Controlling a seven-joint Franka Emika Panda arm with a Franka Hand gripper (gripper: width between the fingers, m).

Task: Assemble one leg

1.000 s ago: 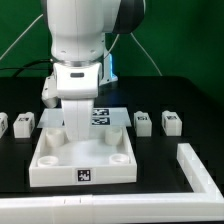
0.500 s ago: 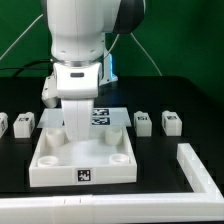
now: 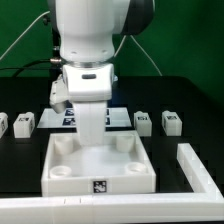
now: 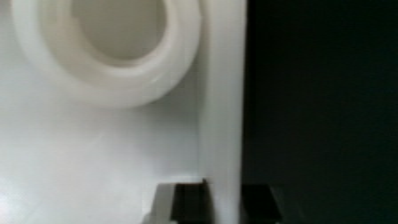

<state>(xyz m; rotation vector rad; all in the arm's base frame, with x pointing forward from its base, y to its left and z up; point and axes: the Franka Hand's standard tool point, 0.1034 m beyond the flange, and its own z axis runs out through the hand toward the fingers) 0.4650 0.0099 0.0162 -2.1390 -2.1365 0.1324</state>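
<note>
Four small white legs with marker tags stand in a row on the black table: two on the exterior view's left (image 3: 3,124) (image 3: 24,122) and two on its right (image 3: 143,121) (image 3: 171,122). None is held. My gripper (image 3: 92,135) points straight down and is shut on the far edge of the large flat white panel (image 3: 70,182) with round corner sockets. In the wrist view the dark fingertips (image 4: 185,203) straddle the panel's thin edge wall (image 4: 221,120), my gripper (image 4: 219,205) closed on it, with one round socket (image 4: 107,45) beside it.
The marker board (image 3: 122,117) lies flat behind the panel, partly hidden by the arm. A white L-shaped barrier (image 3: 196,166) runs along the table's right and front. Cables hang behind the arm.
The arm and the panel in its grip have slid toward the exterior view's right and slightly nearer the front. The four legs have not moved.
</note>
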